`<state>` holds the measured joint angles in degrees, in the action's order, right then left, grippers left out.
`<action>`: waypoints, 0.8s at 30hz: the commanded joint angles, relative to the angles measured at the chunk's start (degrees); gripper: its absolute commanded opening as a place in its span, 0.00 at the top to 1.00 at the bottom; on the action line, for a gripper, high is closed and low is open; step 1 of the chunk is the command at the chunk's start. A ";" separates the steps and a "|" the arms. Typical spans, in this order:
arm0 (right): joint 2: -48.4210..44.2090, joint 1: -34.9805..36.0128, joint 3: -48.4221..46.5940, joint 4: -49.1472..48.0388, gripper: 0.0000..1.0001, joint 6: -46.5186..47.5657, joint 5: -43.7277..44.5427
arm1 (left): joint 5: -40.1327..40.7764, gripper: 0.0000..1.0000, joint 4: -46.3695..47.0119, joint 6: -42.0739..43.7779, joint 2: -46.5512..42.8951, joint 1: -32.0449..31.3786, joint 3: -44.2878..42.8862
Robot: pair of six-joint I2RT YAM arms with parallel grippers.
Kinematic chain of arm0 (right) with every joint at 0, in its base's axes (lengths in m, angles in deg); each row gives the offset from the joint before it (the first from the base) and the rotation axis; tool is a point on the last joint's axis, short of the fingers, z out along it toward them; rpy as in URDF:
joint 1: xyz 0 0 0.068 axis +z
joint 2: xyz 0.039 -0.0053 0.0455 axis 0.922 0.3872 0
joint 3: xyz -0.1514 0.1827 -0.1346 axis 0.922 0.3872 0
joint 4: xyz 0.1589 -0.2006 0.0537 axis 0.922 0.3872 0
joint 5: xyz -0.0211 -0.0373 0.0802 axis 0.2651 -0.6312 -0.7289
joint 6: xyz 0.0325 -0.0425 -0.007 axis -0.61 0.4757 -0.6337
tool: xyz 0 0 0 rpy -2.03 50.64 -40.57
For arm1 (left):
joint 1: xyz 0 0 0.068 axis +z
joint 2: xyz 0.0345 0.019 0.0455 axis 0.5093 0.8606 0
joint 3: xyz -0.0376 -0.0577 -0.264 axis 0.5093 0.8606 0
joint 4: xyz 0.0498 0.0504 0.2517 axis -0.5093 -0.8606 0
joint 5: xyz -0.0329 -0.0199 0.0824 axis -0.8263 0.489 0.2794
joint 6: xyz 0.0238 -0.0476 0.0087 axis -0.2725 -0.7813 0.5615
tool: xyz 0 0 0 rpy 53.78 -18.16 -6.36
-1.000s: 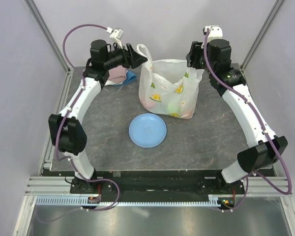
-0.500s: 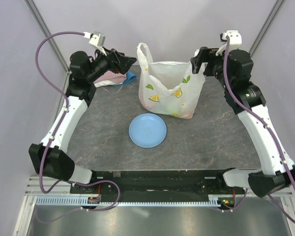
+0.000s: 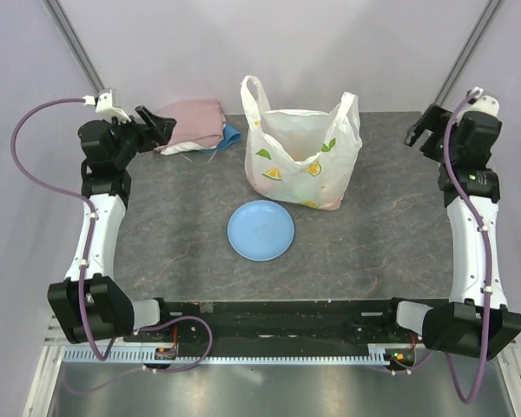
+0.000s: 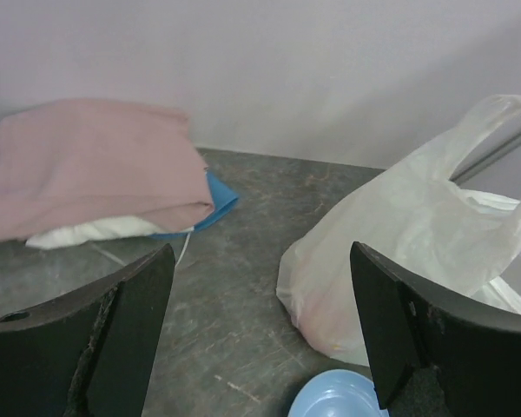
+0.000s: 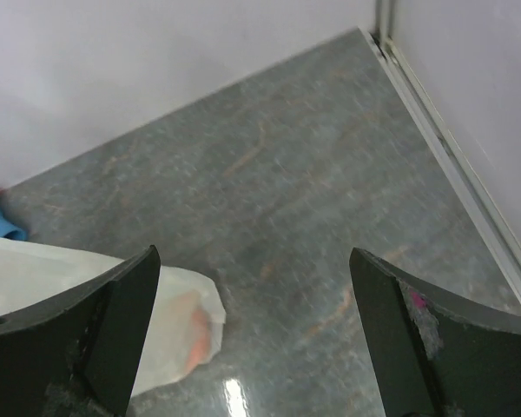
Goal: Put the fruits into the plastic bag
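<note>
Fruits [image 4: 317, 314] show inside the plastic bag [image 3: 300, 156], none beside it; left end effector [image 4: 260, 295], right end effector [image 5: 252, 295] spread, empty: looks finished.

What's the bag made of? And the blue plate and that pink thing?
The bag looks like thin plastic: crinkly, and colours show through it. The plate is smooth and matte, probably plastic. The pink thing is soft folded cloth, dull with rounded edges.
</note>
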<state>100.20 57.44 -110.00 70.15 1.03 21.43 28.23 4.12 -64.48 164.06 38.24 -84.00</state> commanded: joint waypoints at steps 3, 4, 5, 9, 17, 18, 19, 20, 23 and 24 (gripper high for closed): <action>-8.36 -4.98 8.41 -1.83 0.02 -2.82 -3.16 | 9.27 0.11 -8.45 0.73 -12.04 0.21 7.37; -10.02 -4.98 9.65 -2.53 0.02 -2.74 -3.51 | 10.15 0.11 -9.42 0.64 -14.40 0.21 8.09; -11.08 -4.98 10.97 -3.32 0.02 -2.65 -4.03 | 10.07 0.11 -11.60 0.81 -15.64 0.12 8.62; -13.90 -4.81 16.07 -5.35 0.02 -1.51 -7.02 | 6.65 0.09 -15.22 3.88 -21.62 0.12 11.77; -14.08 -4.46 19.51 -7.28 0.03 -0.28 -9.31 | 4.01 0.08 -18.48 7.14 -26.47 0.20 12.84; -14.25 -4.54 19.33 -7.28 0.03 -0.10 -9.31 | 3.83 0.07 -18.48 7.32 -26.47 0.12 13.01; -14.34 -4.46 19.24 -7.19 0.03 -0.01 -9.22 | 3.83 0.07 -18.48 7.32 -26.47 0.12 13.19; -14.34 -4.54 19.24 -7.19 0.03 -0.01 -9.22 | 3.83 0.07 -18.57 7.41 -26.55 0.12 13.37; -14.17 -4.54 19.59 -7.28 0.03 0.16 -9.13 | 4.09 0.07 -18.57 7.49 -26.82 0.03 13.37; -14.25 -4.55 19.51 -7.19 0.04 0.08 -9.05 | 4.44 0.07 -18.48 7.58 -26.82 0.12 13.37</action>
<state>86.43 52.80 -90.33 65.37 0.29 13.06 33.59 -14.09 -59.67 137.71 38.37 -70.84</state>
